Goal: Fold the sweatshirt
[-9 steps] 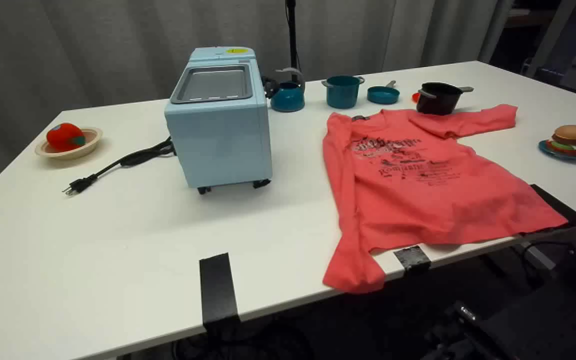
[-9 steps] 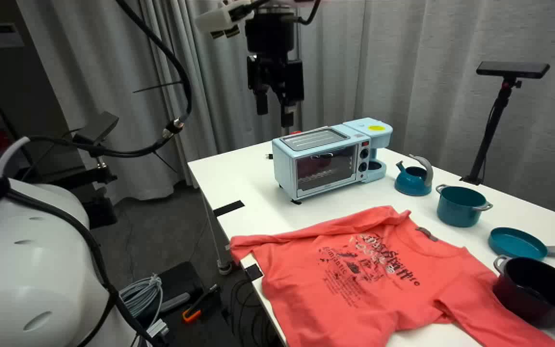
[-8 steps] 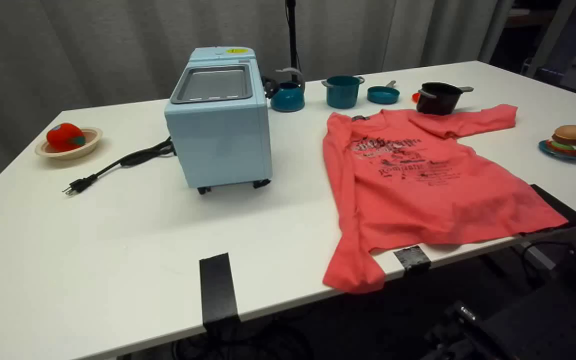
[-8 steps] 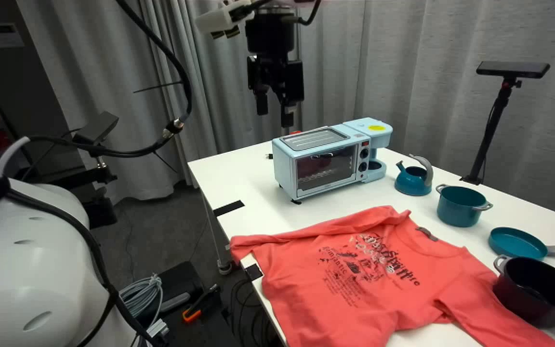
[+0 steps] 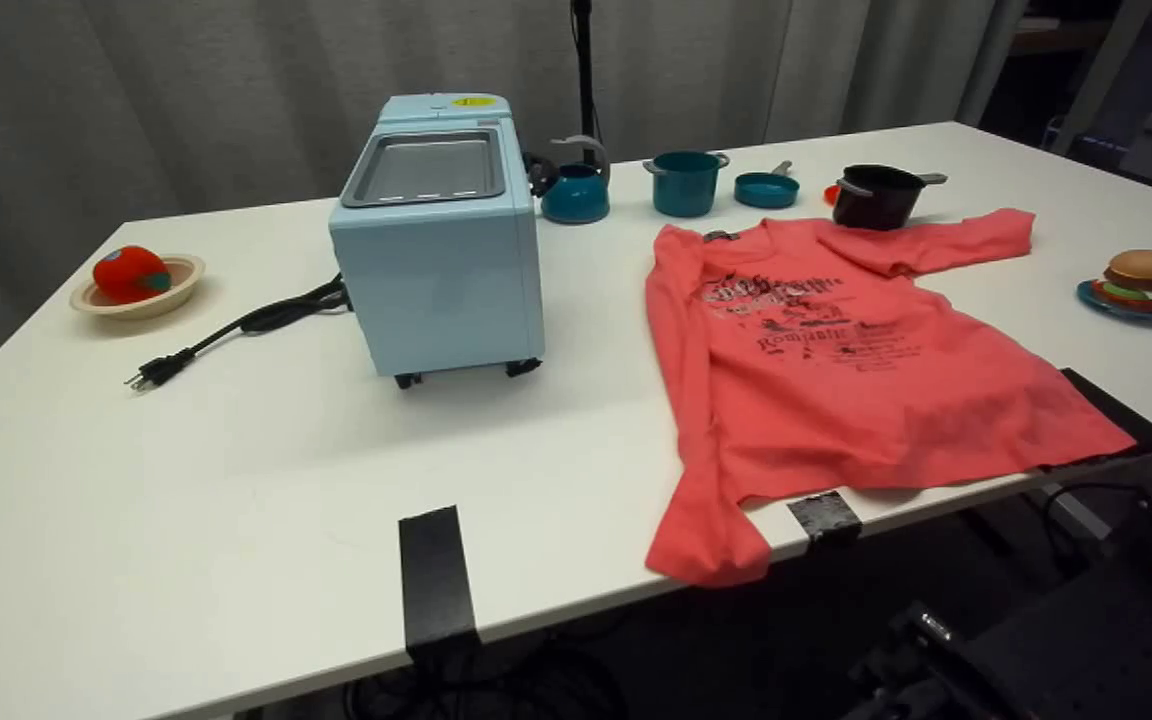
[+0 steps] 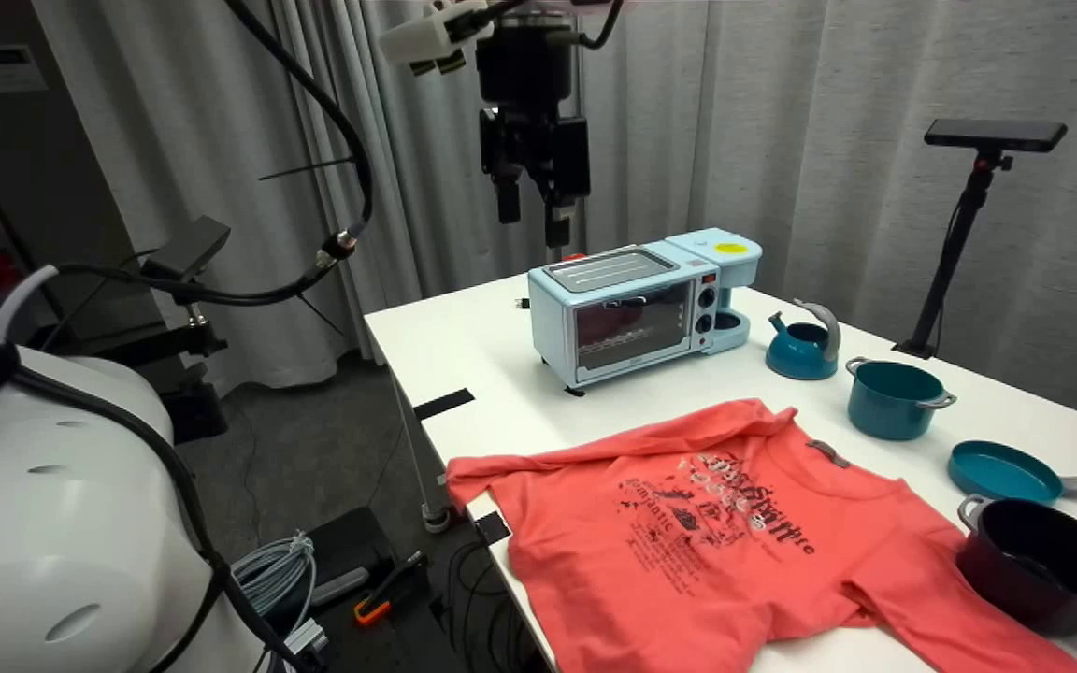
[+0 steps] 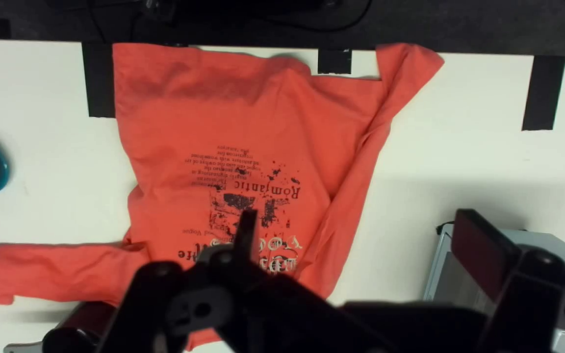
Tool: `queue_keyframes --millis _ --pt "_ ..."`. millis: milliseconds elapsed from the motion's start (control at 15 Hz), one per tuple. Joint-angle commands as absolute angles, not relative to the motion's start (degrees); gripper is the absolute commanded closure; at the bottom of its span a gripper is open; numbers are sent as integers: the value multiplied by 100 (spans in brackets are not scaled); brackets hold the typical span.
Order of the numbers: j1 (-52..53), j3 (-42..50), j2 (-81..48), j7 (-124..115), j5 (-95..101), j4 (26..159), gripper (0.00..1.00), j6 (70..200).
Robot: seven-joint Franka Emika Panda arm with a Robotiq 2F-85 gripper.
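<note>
The coral-red sweatshirt lies spread, print up, on the white table in both exterior views [image 5: 836, 410] [image 6: 632, 570] and the wrist view [image 7: 223, 122]. One sleeve lies along the body's side, its cuff at the table's edge and slightly over it. The other sleeve stretches out sideways, beside the dark pot. The hem lies along the same table edge. My gripper [image 6: 533, 220] hangs high above the table, apart from the sweatshirt. In the wrist view the gripper [image 7: 361, 225] has its fingers wide apart with nothing between them; it hides the collar part. The gripper is out of view in an exterior view.
A blue toaster oven [image 5: 446, 270] stands beside the sweatshirt, its black cord [image 5: 256, 320] trailing. A dark pot [image 6: 1043, 565], teal pan [image 6: 1001, 472], teal pot [image 6: 894, 402] and kettle [image 6: 800, 353] stand behind the collar. A toy burger [image 5: 1144, 280] and a bowl [image 5: 141, 308] lie farther out.
</note>
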State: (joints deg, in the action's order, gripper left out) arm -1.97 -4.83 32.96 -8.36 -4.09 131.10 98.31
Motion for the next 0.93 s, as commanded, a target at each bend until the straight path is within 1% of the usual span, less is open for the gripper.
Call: queue_keyframes --millis 0,733,867 --pt "-122 -424 3288 -866 -375 13101 0 9825" --pt "-122 -424 3289 -866 -375 13101 0 9825" --pt "-81 -382 3168 -763 -473 13129 0 9987"
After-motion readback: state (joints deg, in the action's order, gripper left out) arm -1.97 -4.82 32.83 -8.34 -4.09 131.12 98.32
